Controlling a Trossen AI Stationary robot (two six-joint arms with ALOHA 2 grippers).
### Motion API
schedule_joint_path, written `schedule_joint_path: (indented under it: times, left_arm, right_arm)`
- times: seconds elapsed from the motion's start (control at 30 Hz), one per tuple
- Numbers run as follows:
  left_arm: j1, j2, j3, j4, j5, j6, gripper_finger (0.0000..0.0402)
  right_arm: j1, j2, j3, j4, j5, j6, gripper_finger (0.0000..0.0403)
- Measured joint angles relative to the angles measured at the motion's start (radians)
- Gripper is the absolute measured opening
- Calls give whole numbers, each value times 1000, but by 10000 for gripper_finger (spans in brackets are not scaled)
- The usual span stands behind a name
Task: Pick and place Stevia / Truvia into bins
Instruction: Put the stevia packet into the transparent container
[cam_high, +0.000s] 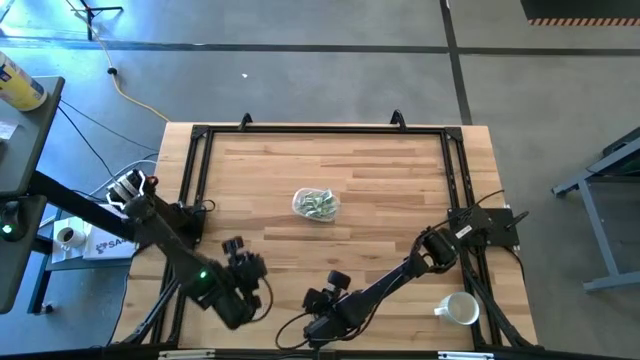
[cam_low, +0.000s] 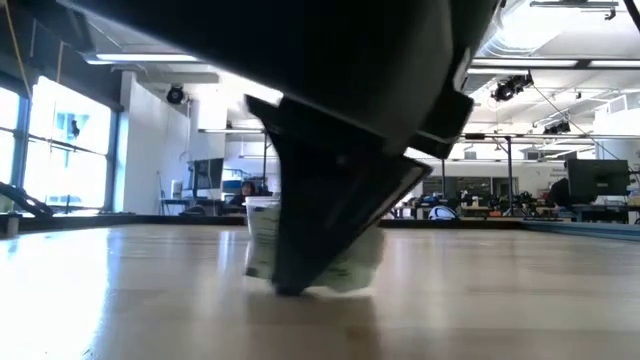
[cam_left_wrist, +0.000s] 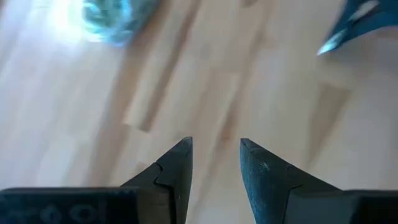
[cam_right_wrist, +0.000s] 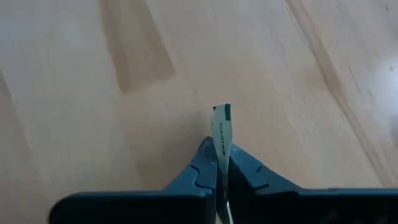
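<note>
The bin, a clear bowl (cam_high: 316, 204) holding several pale green and white sachets, stands at the table's middle; it shows behind the dark finger in the low view (cam_low: 362, 268) and blurred in the left wrist view (cam_left_wrist: 106, 17). My right gripper (cam_right_wrist: 221, 155) is near the table's front edge (cam_high: 316, 318), shut on one sachet (cam_right_wrist: 222, 124). My left gripper (cam_left_wrist: 216, 158) hovers open over bare wood at the front left (cam_high: 252, 268), nothing between its fingers. My right gripper pinches a single sachet between its two fingers, which slant down from the table's right. The sachet shows edge-on, its free end (cam_right_wrist: 222, 117) sticking out past the fingertips. In the low view the fingertips (cam_low: 290, 285) are down at the table top.
A white mug (cam_high: 458, 309) stands at the front right corner. A black frame (cam_high: 320, 130) runs along the table's far and side edges. Bare wood lies between the bowl and both grippers.
</note>
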Motion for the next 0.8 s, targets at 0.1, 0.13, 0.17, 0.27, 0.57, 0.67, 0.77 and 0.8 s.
schedule_joint_path:
  times: [0.1, 0.13, 0.17, 0.27, 0.57, 0.67, 0.77, 0.8]
  left_arm:
    - [48, -22, 0, -76, 1, 25, 166]
    - [57, -36, 0, -111, 0, 24, 165]
    - [66, -51, 0, -144, -1, 16, 165]
    - [74, -119, 0, -244, -41, -57, 165]
    - [148, -432, -100, -199, -171, -190, 165]
    - [205, -503, -175, -123, -171, -117, 165]
    - [291, -559, -265, -32, -167, 16, 165]
    - [329, -578, -296, 12, -160, 65, 165]
  right_arm:
    - [-20, -30, -5, -49, -6, 10, 16]
    - [-28, -47, -7, -82, 19, 7, 14]
    - [-38, -69, -10, -117, 51, 1, 8]
    - [-88, -153, -4, -180, 158, -56, 6]
    - [-340, -304, -3, -145, 300, -471, 2]
    - [-430, -302, -3, -76, 179, -655, 2]
    - [-503, -294, -5, -33, -5, -809, 2]
    - [-524, -294, -3, -27, -52, -838, 1]
